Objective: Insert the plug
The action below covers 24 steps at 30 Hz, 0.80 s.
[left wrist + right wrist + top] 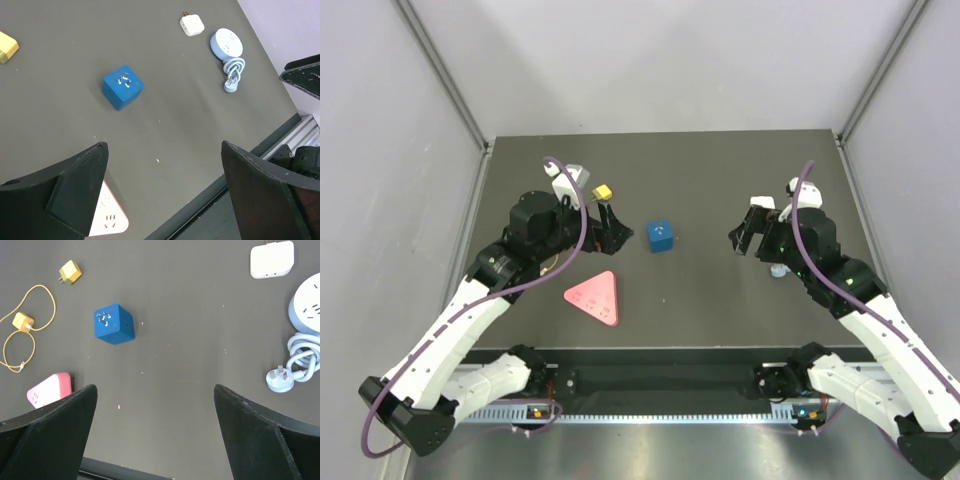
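Now my left gripper (610,228) and right gripper (748,235) both hang above the table (720,300), fingers spread wide, holding nothing. The blue cube adapter (661,237) sits between them, metal prongs up. From it, the pink triangular power strip (595,297) lies at seven o'clock and a small yellow plug (603,191) at ten, both well apart from it.

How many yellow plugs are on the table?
2: a loose yellow plug behind the blue cube, a cabled yellow plug left of it. Others may be hidden.
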Each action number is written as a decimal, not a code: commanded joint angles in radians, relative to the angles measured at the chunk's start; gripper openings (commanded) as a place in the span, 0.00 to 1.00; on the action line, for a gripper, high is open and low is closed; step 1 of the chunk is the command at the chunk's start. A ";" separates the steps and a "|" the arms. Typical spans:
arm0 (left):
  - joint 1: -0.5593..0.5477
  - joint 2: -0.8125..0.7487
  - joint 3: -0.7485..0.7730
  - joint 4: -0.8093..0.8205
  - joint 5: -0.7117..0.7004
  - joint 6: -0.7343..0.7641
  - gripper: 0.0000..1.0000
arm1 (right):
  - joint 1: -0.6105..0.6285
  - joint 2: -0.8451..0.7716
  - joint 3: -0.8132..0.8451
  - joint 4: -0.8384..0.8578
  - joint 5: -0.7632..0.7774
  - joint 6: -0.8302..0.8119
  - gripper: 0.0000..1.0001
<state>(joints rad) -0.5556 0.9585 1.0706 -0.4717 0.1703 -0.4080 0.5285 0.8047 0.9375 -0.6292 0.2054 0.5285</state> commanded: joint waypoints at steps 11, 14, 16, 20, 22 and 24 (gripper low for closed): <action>0.003 0.217 0.123 -0.074 -0.219 0.023 0.89 | 0.008 -0.056 -0.009 0.074 0.023 0.021 1.00; 0.005 0.420 0.268 -0.178 -0.271 0.063 0.86 | 0.008 -0.074 -0.046 0.105 -0.017 0.011 1.00; 0.005 0.564 0.380 -0.214 -0.276 0.083 0.85 | 0.008 -0.091 -0.071 0.124 -0.046 0.010 1.00; 0.003 0.768 0.552 -0.237 -0.255 0.084 0.83 | 0.008 -0.113 -0.106 0.137 -0.101 0.019 1.00; 0.002 0.834 0.636 -0.257 -0.246 0.077 0.83 | 0.008 -0.119 -0.127 0.146 -0.132 0.018 1.00; 0.002 0.904 0.667 -0.257 -0.203 0.075 0.82 | 0.008 -0.113 -0.144 0.157 -0.149 0.021 1.00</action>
<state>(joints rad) -0.5549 1.8240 1.6493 -0.6849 -0.0647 -0.3412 0.5285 0.7017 0.8085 -0.5419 0.1108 0.5434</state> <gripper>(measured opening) 0.828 0.996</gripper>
